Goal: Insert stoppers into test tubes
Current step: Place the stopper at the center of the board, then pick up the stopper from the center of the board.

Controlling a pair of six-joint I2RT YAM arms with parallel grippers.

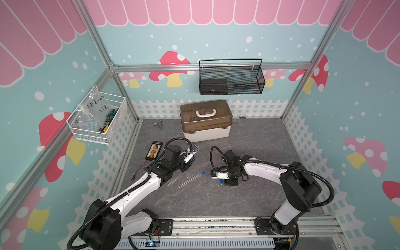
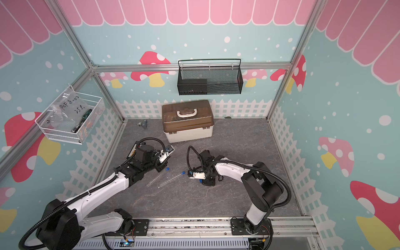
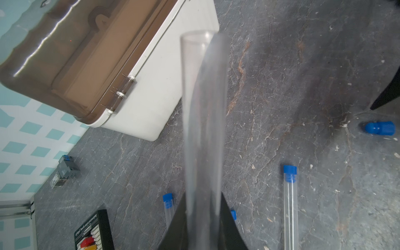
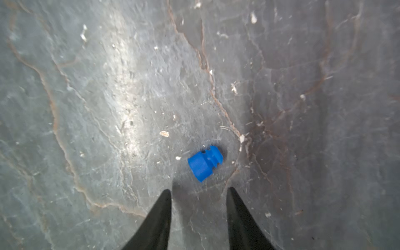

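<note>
Reaching forward, left gripper [image 3: 203, 207] clamps an open test tube [image 3: 203, 108]; right gripper [image 4: 198, 190] points down, jaws apart, above a stopper [image 4: 204, 163].

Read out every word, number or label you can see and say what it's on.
"PCF8-02": handwritten on the clear plastic bag in the white wire basket.
"25e": below it on the same bag, last character unsure.
White print on the black connector board: too blurred to read.
</note>
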